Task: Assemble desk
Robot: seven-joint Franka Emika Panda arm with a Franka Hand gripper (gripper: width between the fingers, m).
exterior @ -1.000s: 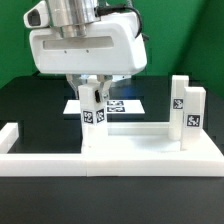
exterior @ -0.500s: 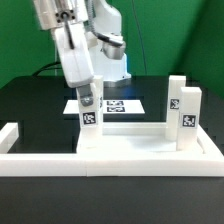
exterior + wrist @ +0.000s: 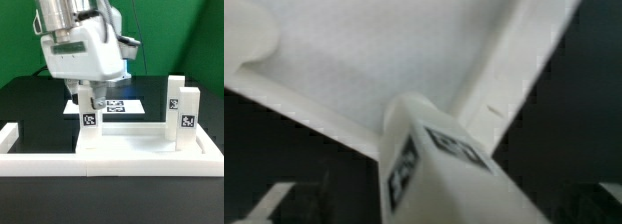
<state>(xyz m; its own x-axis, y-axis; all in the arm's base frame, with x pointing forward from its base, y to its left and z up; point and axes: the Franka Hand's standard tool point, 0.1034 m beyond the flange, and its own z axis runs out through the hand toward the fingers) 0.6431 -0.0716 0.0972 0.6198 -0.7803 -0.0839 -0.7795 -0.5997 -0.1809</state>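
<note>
White desk top (image 3: 130, 143) lies upside down on the black table (image 3: 30, 100), four legs up. Fingers (image 3: 90, 98) stand wide around the front left leg (image 3: 90, 117), gripping nothing. If that leg isn't fully seated, a careless retreat could knock it askew.

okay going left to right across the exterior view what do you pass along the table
Border bar end → left desk legs with the gripper above them → marker board → right desk legs
</note>
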